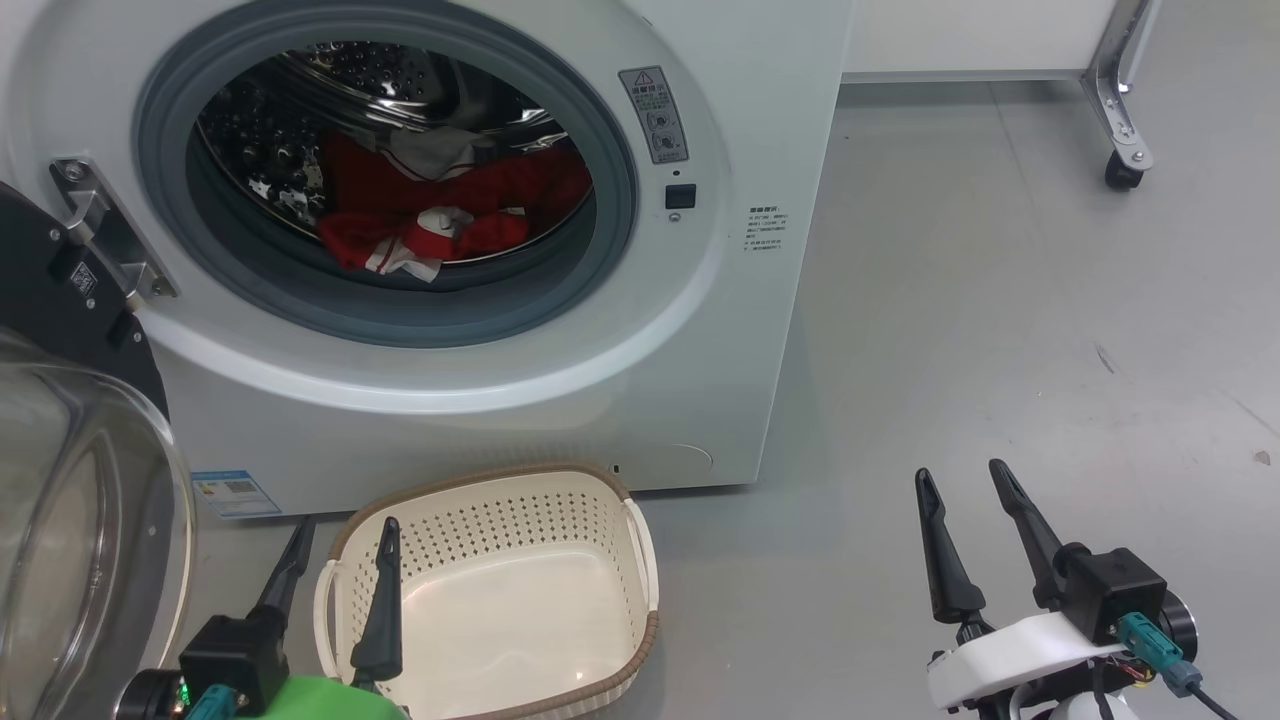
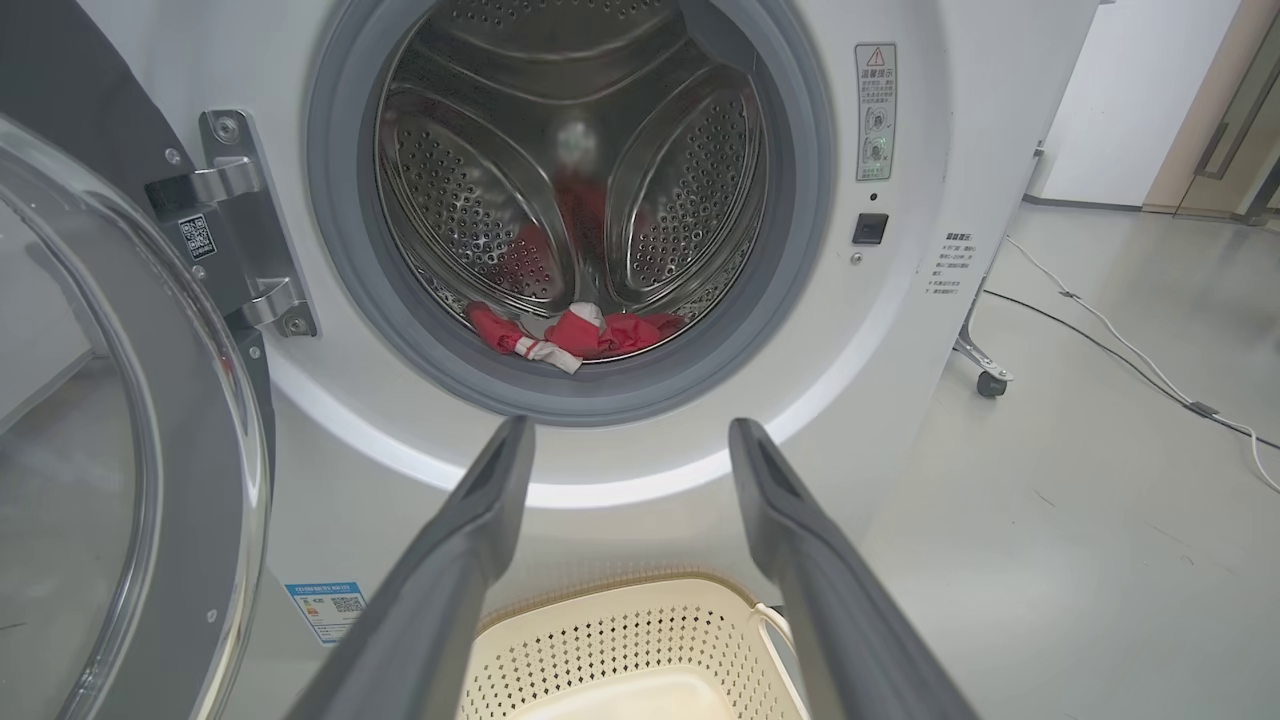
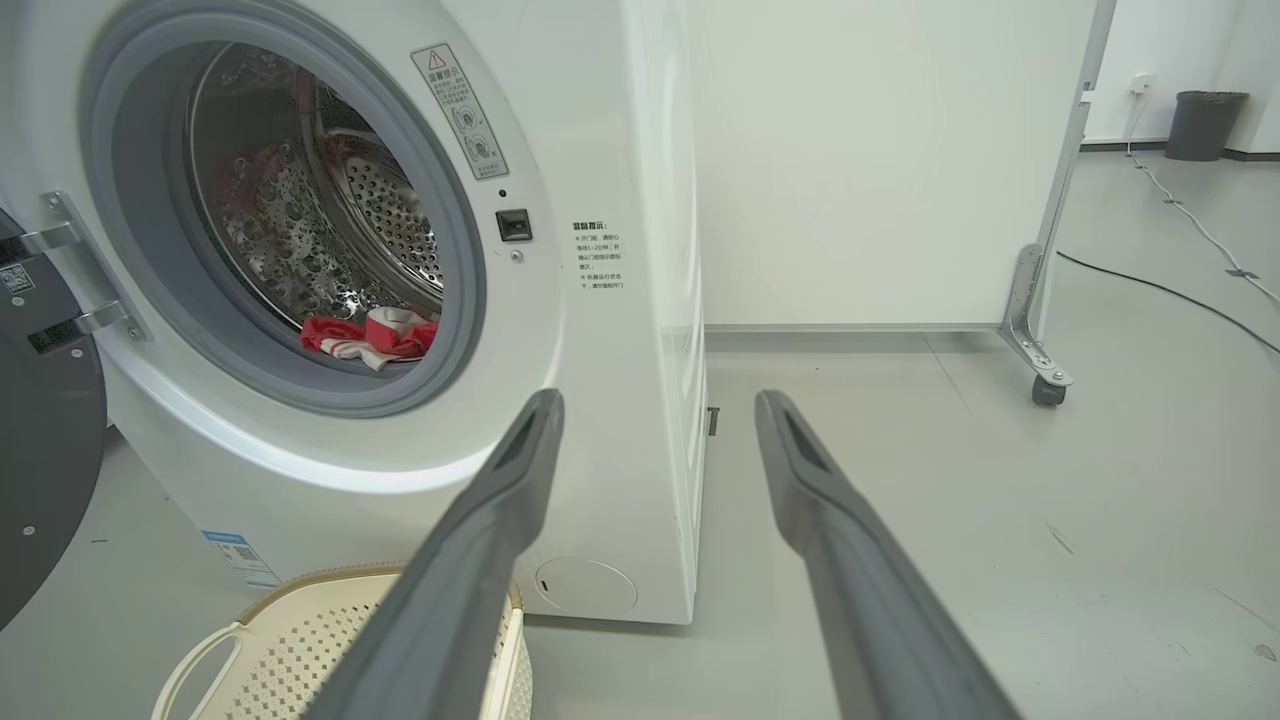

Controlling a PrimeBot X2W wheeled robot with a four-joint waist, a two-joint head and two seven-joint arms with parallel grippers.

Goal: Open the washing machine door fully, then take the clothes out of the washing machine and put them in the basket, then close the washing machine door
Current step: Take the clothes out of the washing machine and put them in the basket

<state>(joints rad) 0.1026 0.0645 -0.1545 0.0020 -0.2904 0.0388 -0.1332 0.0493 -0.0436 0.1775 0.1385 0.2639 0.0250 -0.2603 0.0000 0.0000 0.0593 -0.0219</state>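
Clothes [image 1: 430,215] aren't pulled out yet, washing machine door [image 1: 50,290] looks swung wide tho
Left gripper [image 1: 347,522] and right gripper [image 1: 960,470] are held spread, empty; basket [image 1: 480,478] isn't filled yet.

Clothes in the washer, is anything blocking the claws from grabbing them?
Nothing visible does. The door hangs open at the left, out of the way, so the left claw and right claw, both open, have a free path to the clothes. The basket sits just below.
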